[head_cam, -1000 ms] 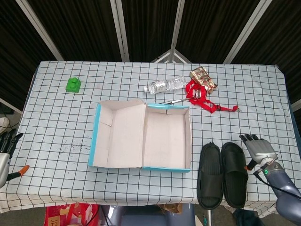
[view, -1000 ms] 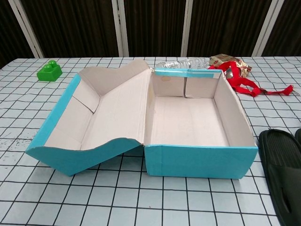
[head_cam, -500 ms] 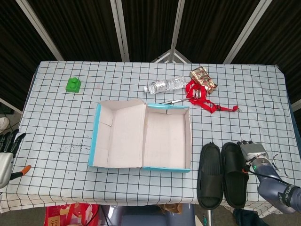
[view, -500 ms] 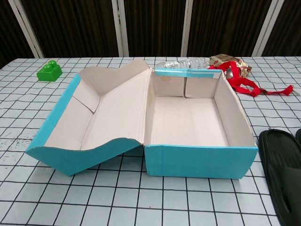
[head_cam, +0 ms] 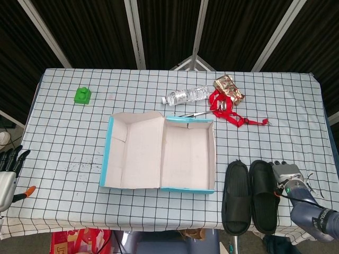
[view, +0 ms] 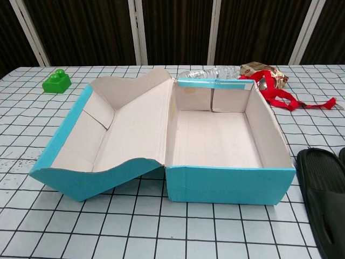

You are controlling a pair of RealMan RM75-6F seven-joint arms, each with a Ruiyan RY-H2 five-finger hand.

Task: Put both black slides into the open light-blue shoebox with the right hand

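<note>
The head view looks straight down on the whole counter (head_cam: 63,137) with its checked cloth and takes in both robot hands, which the chest view does not show at all. The chest view, low and close, looks into the open light-blue shoebox (view: 226,178), showing its bare cardboard floor and the lid flap folded out flat to the left, and catches much of one black slide (view: 323,199) and a sliver of the other at its right border. From above, both black slides (head_cam: 250,196) lie side by side near the counter's front edge, just to the right of the shoebox (head_cam: 159,151) and outside it, the left one's toe pointing toward the robot. The right robot hand (head_cam: 286,173) sits low just beside the outer slide's right edge, its fingers close together and pointing away from the robot; whether it touches the slide, or grips anything, cannot be told at this size. The left robot hand (head_cam: 10,161) hangs off the counter's left front corner, its dark fingers spread apart and holding nothing. Beyond the shoebox lie a clear plastic bottle (head_cam: 185,96), a crumpled foil snack bag (head_cam: 229,87) and a red lanyard (head_cam: 230,112); a green toy block (head_cam: 82,95) stands far to the left.
</note>
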